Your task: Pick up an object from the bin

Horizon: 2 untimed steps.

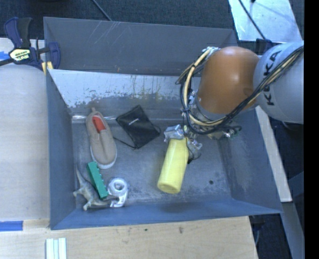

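Two fingers (174, 132), clasping yellow cylinder (172, 166) top

Robotics lab: KUKA arm (282, 85) over grey metal bin (148, 47).

One camera hangs above the grey bin (143, 47), looking down and tilted a little, so the far wall's inner face shows broad and the near wall narrow. It sits close: the bin takes most of the view, with the arm (283, 85) at the right
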{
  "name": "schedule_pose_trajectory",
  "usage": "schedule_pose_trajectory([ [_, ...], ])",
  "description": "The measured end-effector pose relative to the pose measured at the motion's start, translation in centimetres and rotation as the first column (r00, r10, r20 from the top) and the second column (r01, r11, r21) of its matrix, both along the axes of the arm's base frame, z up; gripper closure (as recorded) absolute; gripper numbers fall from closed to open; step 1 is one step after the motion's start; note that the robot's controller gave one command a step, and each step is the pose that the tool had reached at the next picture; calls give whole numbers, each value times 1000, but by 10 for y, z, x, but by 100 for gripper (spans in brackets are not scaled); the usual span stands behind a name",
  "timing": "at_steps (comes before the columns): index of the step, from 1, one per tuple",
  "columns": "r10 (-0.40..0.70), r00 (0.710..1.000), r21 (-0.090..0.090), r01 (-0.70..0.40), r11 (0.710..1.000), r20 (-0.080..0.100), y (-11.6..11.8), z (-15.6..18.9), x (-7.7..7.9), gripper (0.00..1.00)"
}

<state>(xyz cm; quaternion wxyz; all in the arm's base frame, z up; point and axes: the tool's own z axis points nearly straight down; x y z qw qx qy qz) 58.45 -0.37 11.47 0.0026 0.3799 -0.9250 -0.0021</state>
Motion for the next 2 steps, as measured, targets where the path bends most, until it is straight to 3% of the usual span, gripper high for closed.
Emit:
schedule_pose_trajectory([
  [1,-8,1000,-1,8,1000,6,-13,55,-8,100],
  [2,14,1000,-2,-14,1000,8,12,119,7,100],
])
